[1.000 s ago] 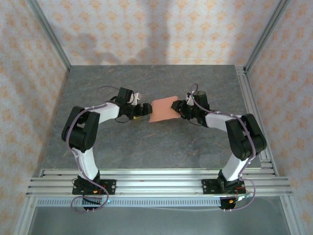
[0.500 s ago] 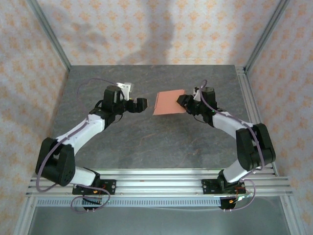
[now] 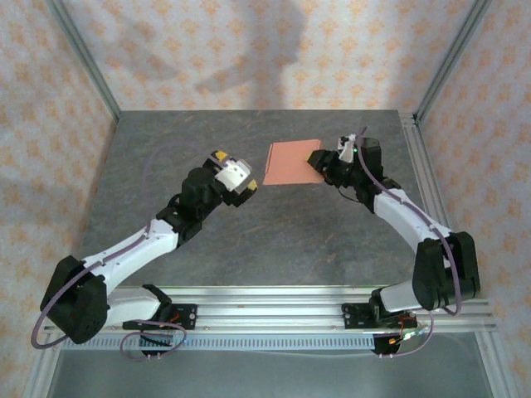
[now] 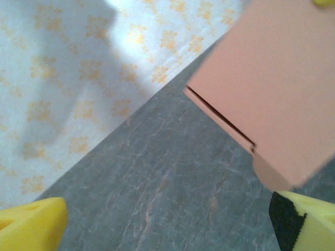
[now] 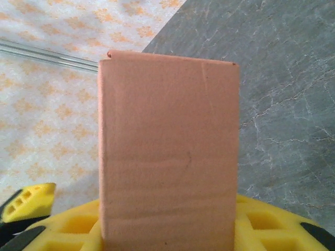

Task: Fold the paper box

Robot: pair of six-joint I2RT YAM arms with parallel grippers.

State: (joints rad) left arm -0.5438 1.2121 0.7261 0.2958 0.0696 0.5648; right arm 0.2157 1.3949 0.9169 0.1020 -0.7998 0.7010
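Two arms stretched forward. Right gripper [image 3: 320, 161] clenched on salmon-orange thin cardboard paper box [image 3: 290, 162], seemingly held clear of grey stone-patterned table [image 3: 166, 149]. Left gripper [image 3: 243, 189] near box, apart, jaws spread.

salmon-orange paper box [image 3: 290, 162]; grey veined table [image 3: 274, 240]; cream floral walls [image 3: 249, 50]

There is one paper box [image 3: 292, 162]. There are two grippers, the left gripper [image 3: 235, 172] and the right gripper [image 3: 319, 160]. There is one table [image 3: 274, 240].

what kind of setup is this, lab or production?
Probably a lab test cell: a grey table edged by aluminium rails, patterned backdrop walls, and the right gripper holding the paper box.
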